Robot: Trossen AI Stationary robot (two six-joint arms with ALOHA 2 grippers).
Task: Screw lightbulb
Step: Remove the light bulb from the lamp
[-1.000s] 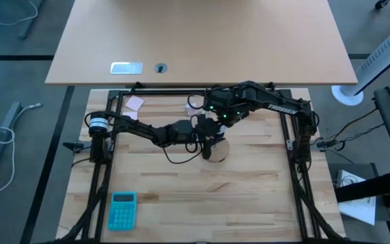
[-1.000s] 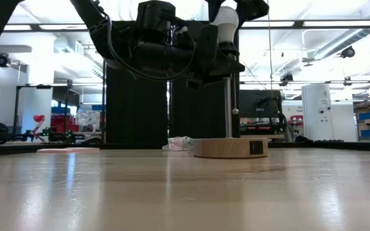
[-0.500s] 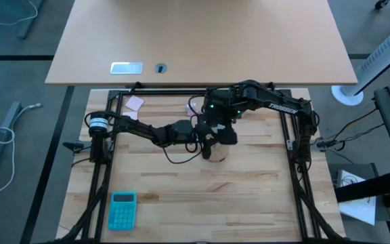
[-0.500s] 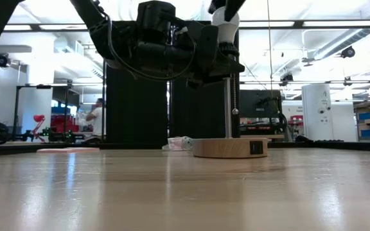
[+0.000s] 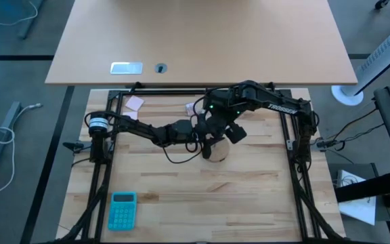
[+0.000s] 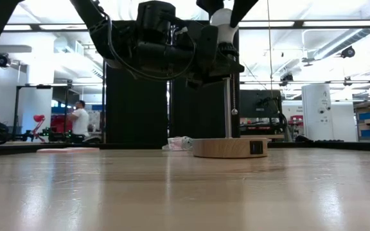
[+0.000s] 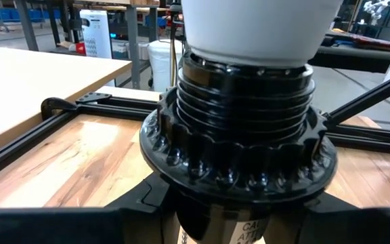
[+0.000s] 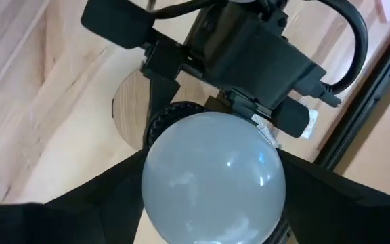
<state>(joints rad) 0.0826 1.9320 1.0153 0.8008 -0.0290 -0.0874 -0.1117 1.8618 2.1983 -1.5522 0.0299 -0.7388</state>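
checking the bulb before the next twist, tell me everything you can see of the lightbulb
The lightbulb is a frosted, pale white globe, smooth, with faint glints on top. It stands upright, its lower end seated in a black ribbed socket on a thin post above the round wooden base. The right gripper straddles the globe from above, fingers on either side. The left gripper holds the socket just below it.

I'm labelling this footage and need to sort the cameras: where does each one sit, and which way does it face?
High view: overhead, looking straight down; both arms meet over the round wooden lamp base.
Low view: table height, looking level; small white frosted lightbulb atop the lamp pole.
Left wrist view: level with the ribbed black socket; left gripper's fingers flank it.
Right wrist view: above the lightbulb; right gripper straddles it.
Both wrist views share bulb and socket.
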